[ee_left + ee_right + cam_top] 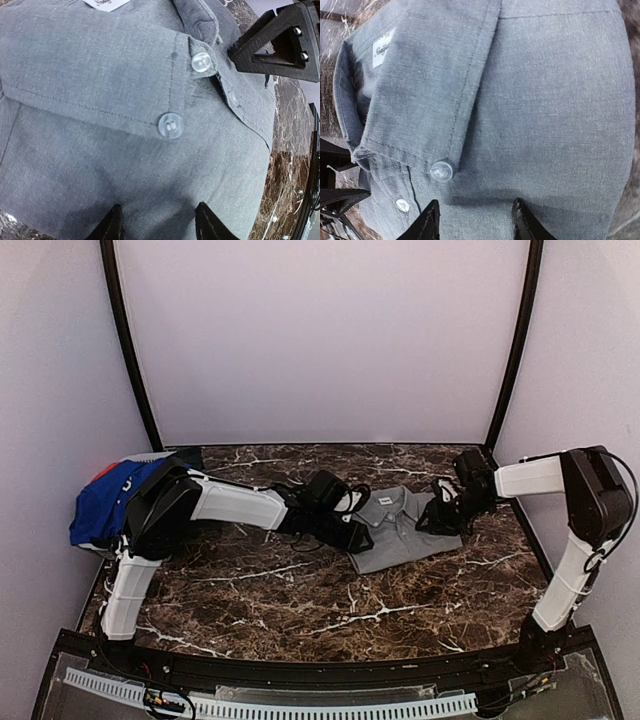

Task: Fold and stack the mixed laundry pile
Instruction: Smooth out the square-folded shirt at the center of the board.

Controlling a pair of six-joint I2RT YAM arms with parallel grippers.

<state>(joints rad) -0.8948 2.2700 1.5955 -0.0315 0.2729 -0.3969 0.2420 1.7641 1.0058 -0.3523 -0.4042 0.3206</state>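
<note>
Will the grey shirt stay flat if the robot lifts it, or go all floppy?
Probably floppy: the grey shirt is thin cloth with soft folds, so it should droop. On the smooth marble table it would likely slide or bunch when pushed.

The table [300, 590] is a dark brown marble-look slab with white veins, and it's pretty much just cloth on it. The grey shirt [405, 530] lies spread flat right between the two claws, collar on the far side. The left gripper [352, 535] sits at one edge and the right gripper [435, 515] at the other. Way off past the left gripper, at the far-left corner, a royal-blue T-shirt [100, 505] sits in a heap, with a bit of red-orange garment [105, 473] poking out behind it.
</note>
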